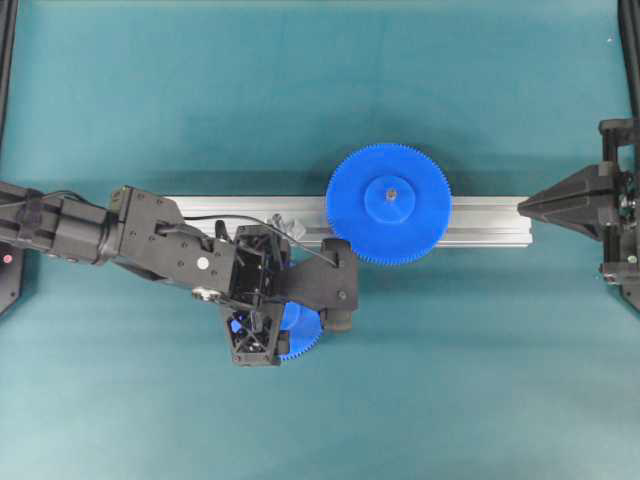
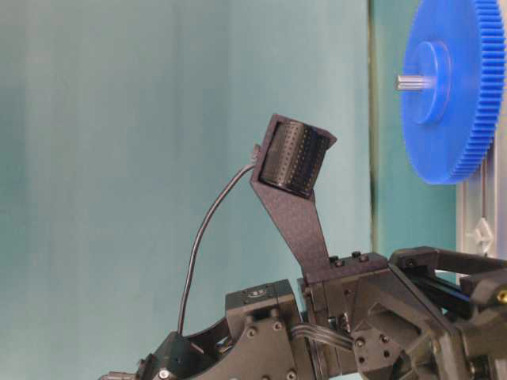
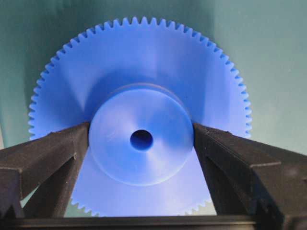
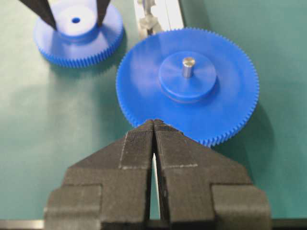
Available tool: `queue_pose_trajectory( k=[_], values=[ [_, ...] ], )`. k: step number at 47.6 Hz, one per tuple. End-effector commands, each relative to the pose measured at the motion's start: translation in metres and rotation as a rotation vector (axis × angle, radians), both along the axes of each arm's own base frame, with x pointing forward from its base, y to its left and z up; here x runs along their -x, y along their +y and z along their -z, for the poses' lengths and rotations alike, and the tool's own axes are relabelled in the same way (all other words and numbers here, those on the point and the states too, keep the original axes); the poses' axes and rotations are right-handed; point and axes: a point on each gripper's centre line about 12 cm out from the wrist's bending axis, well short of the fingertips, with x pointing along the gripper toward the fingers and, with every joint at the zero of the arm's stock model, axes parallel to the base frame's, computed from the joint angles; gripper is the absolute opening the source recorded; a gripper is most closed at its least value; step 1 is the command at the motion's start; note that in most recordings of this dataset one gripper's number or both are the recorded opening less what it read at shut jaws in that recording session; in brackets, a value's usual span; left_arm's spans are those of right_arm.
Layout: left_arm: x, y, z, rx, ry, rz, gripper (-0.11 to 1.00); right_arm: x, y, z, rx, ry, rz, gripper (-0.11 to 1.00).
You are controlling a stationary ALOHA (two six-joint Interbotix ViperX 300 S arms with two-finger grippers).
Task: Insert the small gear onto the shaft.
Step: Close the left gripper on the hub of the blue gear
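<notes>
The small gear, blue with a raised hub and centre hole, lies flat on the green table in front of the rail. My left gripper is shut on it, one finger pressed against each side of the hub; it also shows in the right wrist view. The shaft's shiny base pieces sit on the rail just left of the wide gear, partly hidden by my left arm in the overhead view. My right gripper is shut and empty, pointing at the rail's right end.
The wider blue gear sits on the aluminium rail with its own pin through the hub. My left arm crosses the rail's left end. Frame posts stand at the table's sides.
</notes>
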Motion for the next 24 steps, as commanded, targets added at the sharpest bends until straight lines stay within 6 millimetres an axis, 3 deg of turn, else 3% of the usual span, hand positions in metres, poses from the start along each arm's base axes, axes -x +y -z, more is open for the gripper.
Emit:
queue_pose_trajectory(
  k=[1, 15, 24],
  values=[
    [-0.0013, -0.0021, -0.0056, 0.008, -0.019, -0.01, 0.94, -0.0024, -0.0005, -0.0055, -0.007, -0.017, 0.005, 0.05],
    [-0.0001, -0.002, -0.0015, 0.008, -0.011, -0.014, 0.9, -0.0023, -0.0005, -0.0049, -0.007, -0.016, 0.005, 0.05],
    [0.0031, -0.0015, 0.0002, -0.003, 0.006, 0.01, 0.69, -0.0024, -0.0008, -0.0055, -0.007, -0.018, 0.007, 0.05]
  ],
)
